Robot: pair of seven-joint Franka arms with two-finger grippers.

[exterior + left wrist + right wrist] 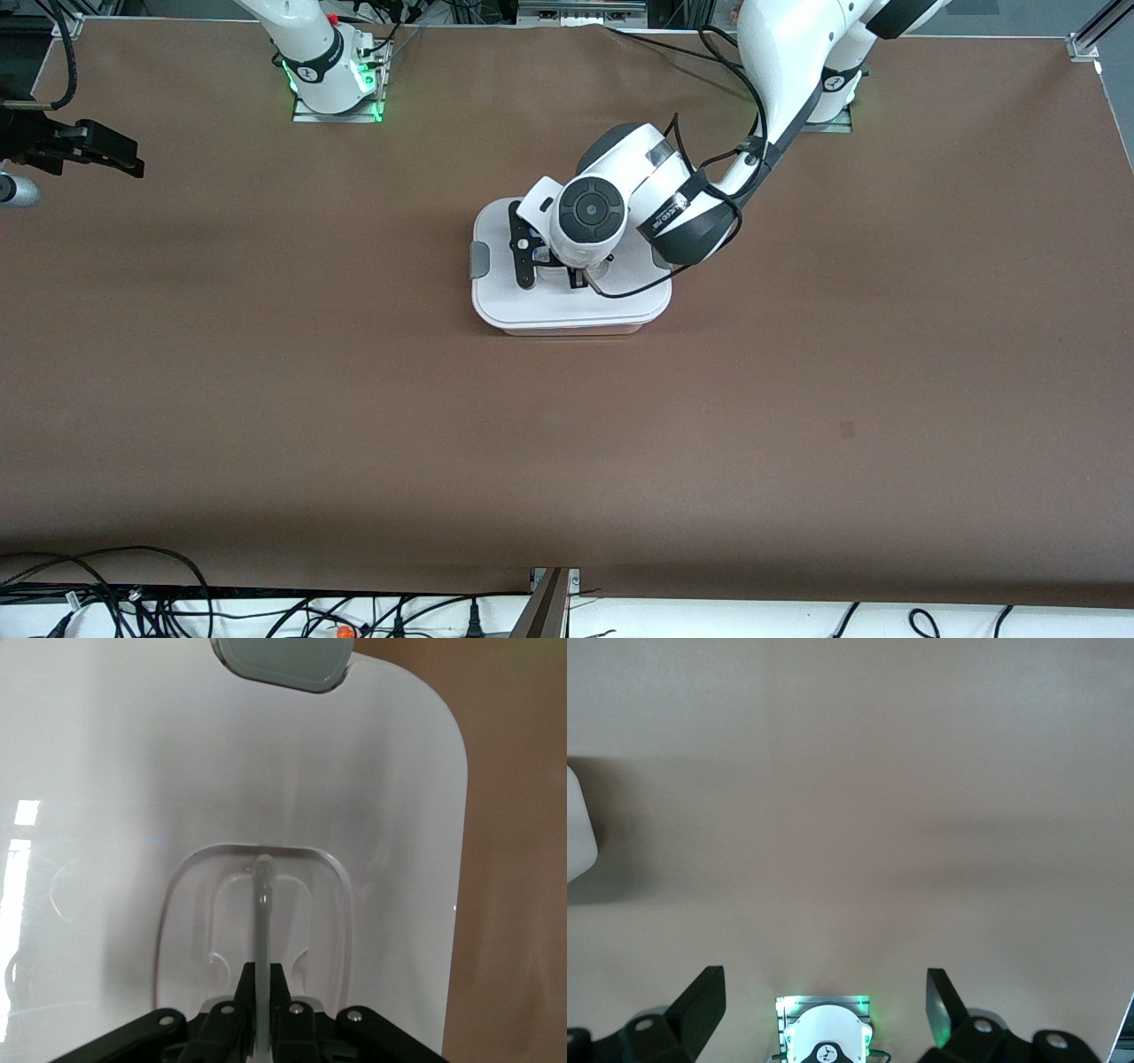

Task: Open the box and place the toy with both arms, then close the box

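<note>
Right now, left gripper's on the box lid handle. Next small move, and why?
Probably a small settling of the lid, then letting go of the handle. The left gripper is shut on the clear handle standing upright in its recess, and the white lid sits flat on the box with its grey clip down. The right gripper waits open over bare table. If the lid resists, stop.

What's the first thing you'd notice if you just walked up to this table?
The left arm bends down over the box, a pink tub with its white lid on, in the middle of the brown table. The left gripper is pinched shut on the clear handle in the lid's centre. The right gripper waits open in the air at the right arm's end of the table.
</note>
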